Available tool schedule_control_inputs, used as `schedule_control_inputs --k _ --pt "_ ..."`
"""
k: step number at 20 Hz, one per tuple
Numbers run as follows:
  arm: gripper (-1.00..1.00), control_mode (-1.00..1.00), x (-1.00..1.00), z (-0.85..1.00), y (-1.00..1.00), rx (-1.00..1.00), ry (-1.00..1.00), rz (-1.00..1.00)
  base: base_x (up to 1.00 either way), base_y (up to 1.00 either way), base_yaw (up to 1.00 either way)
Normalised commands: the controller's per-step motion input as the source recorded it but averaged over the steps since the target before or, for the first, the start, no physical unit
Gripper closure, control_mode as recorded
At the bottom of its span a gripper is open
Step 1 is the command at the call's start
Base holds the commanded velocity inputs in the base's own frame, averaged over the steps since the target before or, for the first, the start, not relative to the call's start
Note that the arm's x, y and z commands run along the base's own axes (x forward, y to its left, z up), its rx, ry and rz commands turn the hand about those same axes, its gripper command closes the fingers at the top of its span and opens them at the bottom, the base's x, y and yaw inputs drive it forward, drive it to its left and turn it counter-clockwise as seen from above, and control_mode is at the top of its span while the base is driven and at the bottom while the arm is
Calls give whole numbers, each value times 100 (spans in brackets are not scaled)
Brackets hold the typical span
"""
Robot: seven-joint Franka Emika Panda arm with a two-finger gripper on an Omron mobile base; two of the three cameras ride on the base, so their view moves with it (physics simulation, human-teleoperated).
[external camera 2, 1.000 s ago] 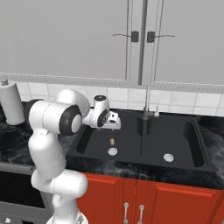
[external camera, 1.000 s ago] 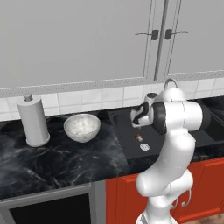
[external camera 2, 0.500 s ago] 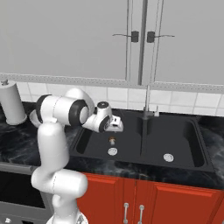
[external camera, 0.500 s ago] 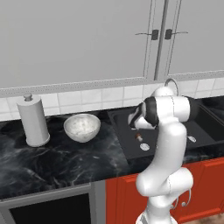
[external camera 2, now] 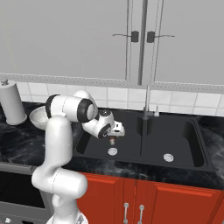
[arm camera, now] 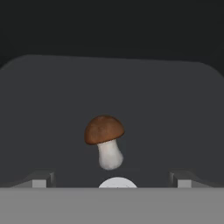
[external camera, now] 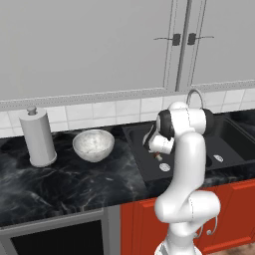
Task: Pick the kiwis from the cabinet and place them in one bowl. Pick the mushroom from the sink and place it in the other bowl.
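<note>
The mushroom (arm camera: 104,140), brown cap over a pale stem, lies on the floor of the black sink's (external camera 2: 183,131) left basin, just beside its round silver drain (external camera 2: 112,151). My gripper (arm camera: 111,180) hangs right above it, open, with a fingertip to either side and nothing between them. From the base, the gripper (external camera 2: 114,134) is low in the left basin over the mushroom (external camera 2: 112,141). The other bowl (external camera: 93,144), off-white, stands on the counter left of the sink (external camera: 199,149). The kiwis, the cabinet and the one bowl are out of view.
A paper towel roll (external camera: 37,137) stands left of the bowl by the tiled wall. A thin curved tap (external camera 2: 146,105) rises behind the sink's divider. Grey wall cabinets (external camera: 99,45) hang overhead. Red base doors (external camera 2: 144,197) sit under the black marble counter (external camera: 64,184).
The hand has come down into the left basin, closer to the mushroom, and the elbow has swung. The jaws have stayed open. The mushroom has not moved.
</note>
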Motion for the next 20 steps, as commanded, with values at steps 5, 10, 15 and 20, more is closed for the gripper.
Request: schedule_control_inputs --k 5,10,15,20 --pt "-100 -100 9 -43 0 2 2 1 0 0 0" --pt "-100 -100 14 -31 0 0 3 1 0 0 0" --pt "-100 -100 19 -15 2 0 0 3 0 0 0" --pt "-100 -100 17 -23 11 2 1 3 0 0 0"
